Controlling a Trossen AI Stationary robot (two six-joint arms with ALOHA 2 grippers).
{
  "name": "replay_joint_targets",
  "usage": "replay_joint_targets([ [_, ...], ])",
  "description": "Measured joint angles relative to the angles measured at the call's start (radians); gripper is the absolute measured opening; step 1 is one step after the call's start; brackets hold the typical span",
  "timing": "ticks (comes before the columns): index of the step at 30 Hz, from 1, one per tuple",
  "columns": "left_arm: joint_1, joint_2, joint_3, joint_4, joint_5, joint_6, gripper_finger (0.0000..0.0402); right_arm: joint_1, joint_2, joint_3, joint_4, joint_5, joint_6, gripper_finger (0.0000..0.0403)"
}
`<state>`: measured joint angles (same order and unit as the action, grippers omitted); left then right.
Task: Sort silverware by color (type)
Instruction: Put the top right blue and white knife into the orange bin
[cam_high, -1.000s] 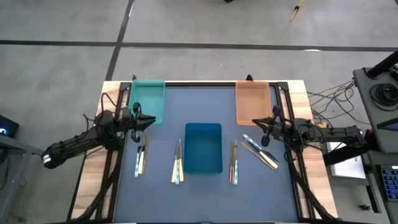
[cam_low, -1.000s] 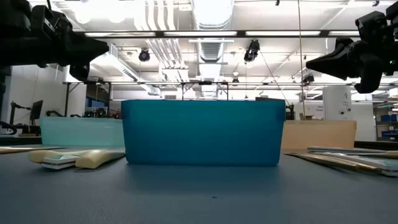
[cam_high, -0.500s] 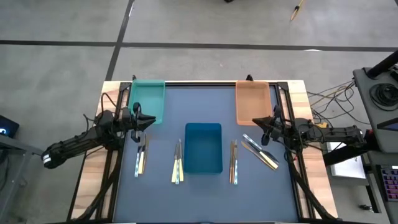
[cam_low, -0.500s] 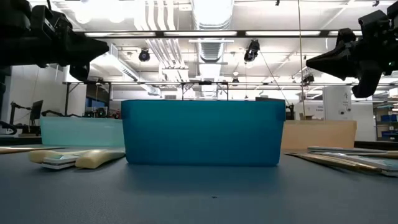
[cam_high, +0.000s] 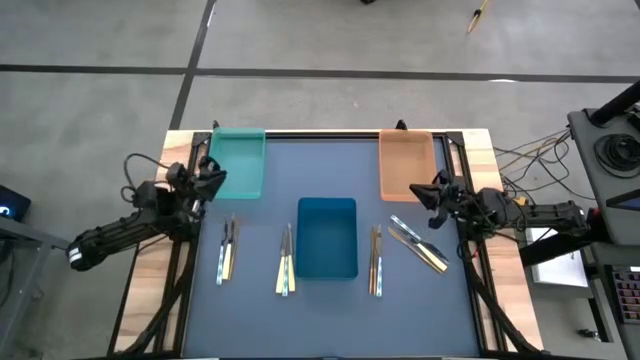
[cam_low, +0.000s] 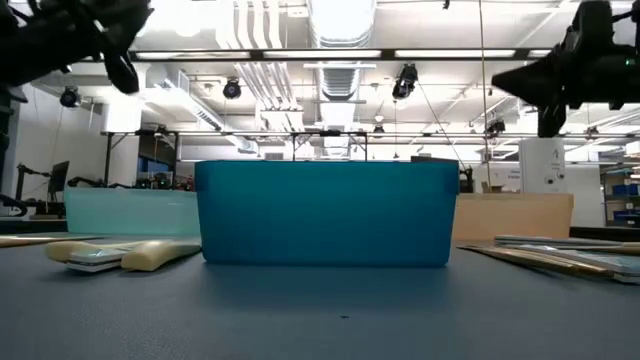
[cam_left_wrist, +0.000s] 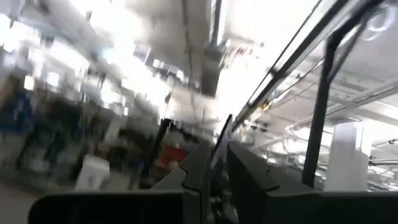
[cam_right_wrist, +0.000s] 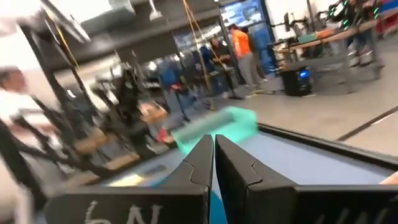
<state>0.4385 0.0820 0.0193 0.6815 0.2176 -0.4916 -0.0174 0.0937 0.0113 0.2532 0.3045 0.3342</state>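
Silverware (cam_high: 286, 260) lies flat in four small groups on the dark counter (cam_high: 330, 310), none of it in a tray. One group (cam_high: 227, 250) sits well left, one lies just left of the blue tray (cam_high: 327, 238), a third (cam_high: 376, 262) lies just right of that tray, and a slanted bunch (cam_high: 418, 245) lies farther right. The blue tray stands in the middle between the groups; the teal tray (cam_high: 238, 162) and orange tray (cam_high: 407, 163) sit at the far corners. The left hand (cam_high: 212, 177) hangs above the teal tray's left edge, fingers nearly pressed together and holding nothing. The right hand (cam_high: 432, 190) hovers over the counter beside the orange tray, above the slanted bunch, pressed together and empty. People stand in the room beyond.
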Motion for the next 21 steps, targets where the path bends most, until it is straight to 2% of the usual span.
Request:
replay_joint_targets([
  [6,0.000,-0.001,0.000,0.048,0.000,0.039,0.0037,0.000,0.001,0.000,0.100,-0.127,0.075,0.0009],
  [14,-0.001,0.002,0.000,0.042,0.001,-0.065,0.0037,0.008,0.029,0.000,0.147,-0.129,0.128,0.0009],
  [19,-0.016,0.041,0.000,0.040,0.002,-0.105,0.0037,0.027,0.106,0.003,0.251,-0.125,0.125,0.0009],
  [21,-0.031,0.064,0.000,0.060,0.001,-0.105,0.0037,0.027,0.152,0.027,0.243,-0.123,0.121,0.0009],
])
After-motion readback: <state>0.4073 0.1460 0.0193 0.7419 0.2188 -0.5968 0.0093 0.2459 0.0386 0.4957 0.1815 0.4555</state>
